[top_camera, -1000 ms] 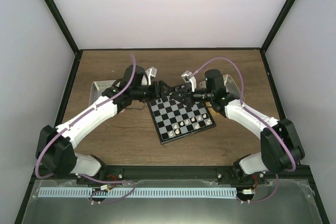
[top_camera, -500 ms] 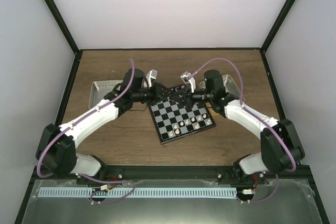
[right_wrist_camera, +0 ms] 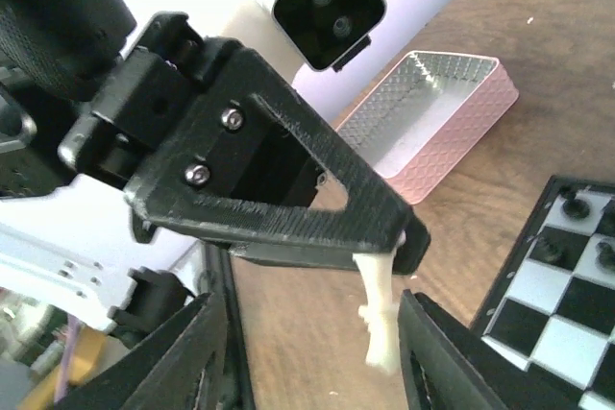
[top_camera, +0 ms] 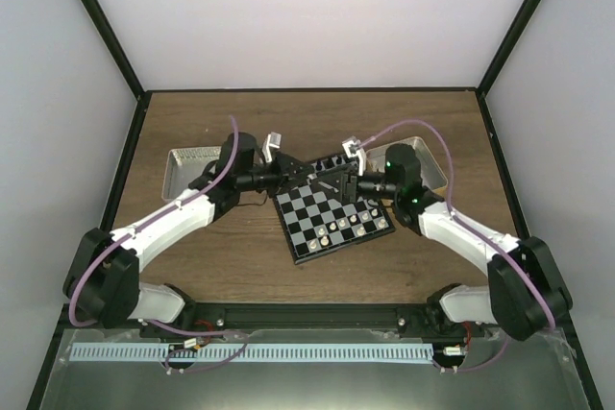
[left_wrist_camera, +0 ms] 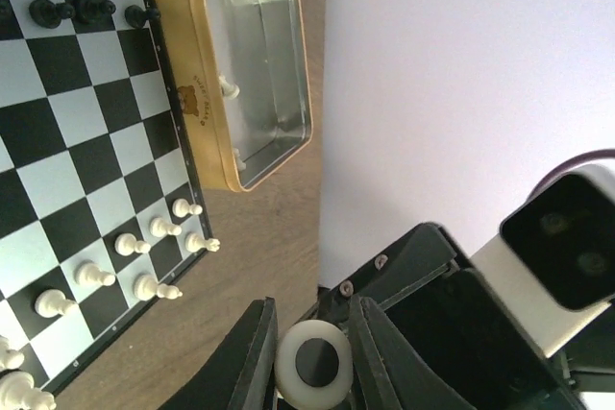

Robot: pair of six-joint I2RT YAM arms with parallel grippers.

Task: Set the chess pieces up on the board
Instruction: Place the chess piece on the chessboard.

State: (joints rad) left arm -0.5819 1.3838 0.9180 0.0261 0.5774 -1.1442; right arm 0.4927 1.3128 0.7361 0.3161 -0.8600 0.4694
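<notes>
- Both arms meet in the air over the far edge of the board (left_wrist_camera: 86, 141). It looks like a hand-off from one arm to the other.
- The left pincer (left_wrist_camera: 312, 357) is closed on a tall cream-white chess piece (right_wrist_camera: 378, 319), gripped near its round base, with the rest sticking out past the fingertips. The piece hangs over the board, near its far edge. I cannot tell which piece it is.
- The right pincer (right_wrist_camera: 322, 357) is open, its fingers wide either side of the piece and not touching it.
- White pawns (left_wrist_camera: 130, 243) stand along the board's near-right side, and black chessmen (left_wrist_camera: 72, 12) stand on the opposite side.
- The tan tray (left_wrist_camera: 197, 93) to the right of the board holds a couple more white pieces. The pink tray (right_wrist_camera: 452, 122) sits to the left.
- To do this step well, the right arm should back straight off so neither finger brushes the piece.
- The left arm should then hold the piece up for the right pincer to grip again. It needs to stay clear of the pawns, which look easy to topple.
- It should open only once the right pincer has gripped the piece.
</notes>
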